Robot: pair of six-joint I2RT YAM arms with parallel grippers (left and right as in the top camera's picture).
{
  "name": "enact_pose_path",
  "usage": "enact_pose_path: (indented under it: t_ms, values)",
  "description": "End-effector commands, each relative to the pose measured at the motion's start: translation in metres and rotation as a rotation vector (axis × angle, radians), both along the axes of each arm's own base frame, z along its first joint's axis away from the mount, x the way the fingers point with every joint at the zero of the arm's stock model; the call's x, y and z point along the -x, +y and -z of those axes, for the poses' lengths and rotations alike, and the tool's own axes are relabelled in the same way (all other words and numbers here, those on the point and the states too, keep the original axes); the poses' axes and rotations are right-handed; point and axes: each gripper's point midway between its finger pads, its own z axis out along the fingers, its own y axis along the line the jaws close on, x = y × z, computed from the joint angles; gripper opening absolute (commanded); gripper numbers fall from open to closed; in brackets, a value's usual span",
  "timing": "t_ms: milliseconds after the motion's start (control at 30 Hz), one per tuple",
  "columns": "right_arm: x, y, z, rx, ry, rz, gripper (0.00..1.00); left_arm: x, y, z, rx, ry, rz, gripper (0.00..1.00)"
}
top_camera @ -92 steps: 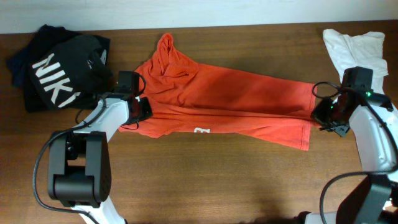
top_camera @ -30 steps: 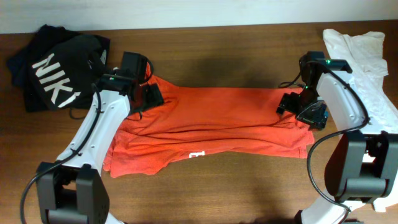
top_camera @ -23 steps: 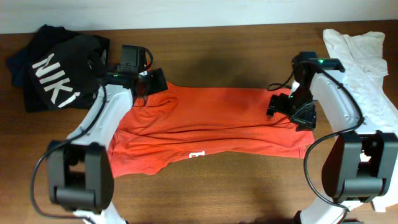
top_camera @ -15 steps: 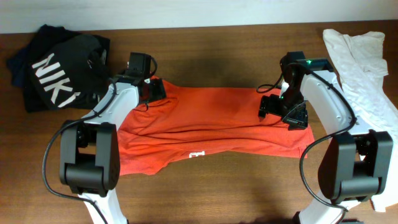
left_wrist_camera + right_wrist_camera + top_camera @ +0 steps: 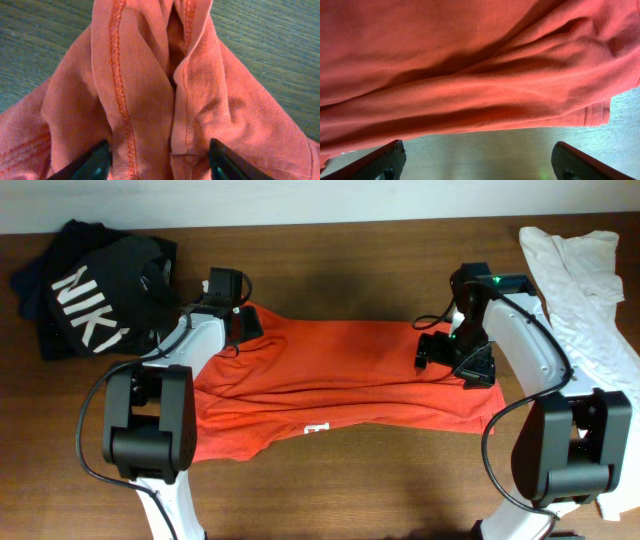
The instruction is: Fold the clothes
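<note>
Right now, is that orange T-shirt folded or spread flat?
Partly folded: the orange T-shirt lies doubled lengthwise in a long creased band, layers overlapping.

The left arm [image 5: 188,352] runs from its base at the near left edge toward the far side, its white link stretched almost straight and the wrist held low. The left end effector [image 5: 246,323] points to the right. In the wrist view its fingers [image 5: 95,162] show as two dark tips at the bottom edge, parted but only partway.

The right arm [image 5: 528,330] rises from its base at the near right, reaches a joint with a green light at the far side, then bends back down and left. The right end effector [image 5: 445,352] points left, and its fingers [image 5: 382,159] sit in the bottom corners of the wrist view, spread wide.
</note>
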Motion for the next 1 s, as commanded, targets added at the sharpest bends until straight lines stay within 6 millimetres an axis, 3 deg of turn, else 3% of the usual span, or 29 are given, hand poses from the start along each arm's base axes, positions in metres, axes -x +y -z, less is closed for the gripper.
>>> enact_pose_path:
  t_ms: [0, 33, 67, 133, 167, 267, 400, 500, 567, 667, 733, 967]
  values:
    - [-0.002, 0.0, -0.001, 0.013, -0.008, -0.016, 0.96, -0.002, 0.002, 0.008, 0.002, 0.007, -0.011, 0.43]
    - [-0.003, -0.002, -0.001, 0.024, -0.013, -0.016, 0.97, -0.003, 0.002, 0.008, 0.003, 0.002, -0.012, 0.31]
    - [-0.003, -0.003, 0.0, 0.028, -0.016, -0.016, 0.97, -0.004, 0.002, 0.007, 0.001, -0.002, -0.014, 0.27]
    - [-0.005, -0.006, 0.0, 0.042, -0.021, -0.014, 0.97, -0.006, 0.005, 0.007, 0.002, -0.009, -0.019, 0.05]
    - [-0.007, -0.006, 0.0, 0.046, -0.032, -0.014, 0.98, -0.006, 0.006, 0.006, 0.002, -0.01, -0.022, 0.0]
    - [-0.024, -0.025, -0.014, 0.048, -0.088, 0.036, 0.99, -0.008, 0.009, -0.002, 0.004, -0.025, -0.029, 0.0]
    - [-0.046, -0.069, -0.042, 0.05, -0.179, 0.138, 0.99, -0.017, 0.013, -0.052, 0.019, -0.131, -0.039, 0.0]
    - [-0.054, -0.081, -0.042, 0.056, -0.216, 0.134, 0.99, -0.013, 0.012, -0.086, 0.033, -0.177, -0.034, 0.0]
    - [-0.073, -0.084, -0.045, 0.065, -0.299, 0.097, 0.99, -0.001, 0.012, -0.096, 0.03, -0.154, -0.032, 0.0]
    - [-0.106, -0.091, -0.05, 0.09, -0.437, 0.04, 0.99, 0.012, 0.014, -0.091, 0.022, -0.097, -0.033, 0.01]
    - [-0.122, -0.093, -0.043, 0.1, -0.476, 0.001, 0.99, 0.016, 0.015, -0.089, 0.019, -0.078, -0.032, 0.0]
    - [-0.149, -0.1, 0.025, 0.111, -0.431, -0.012, 0.93, 0.023, 0.016, -0.085, 0.014, -0.045, -0.033, 0.01]
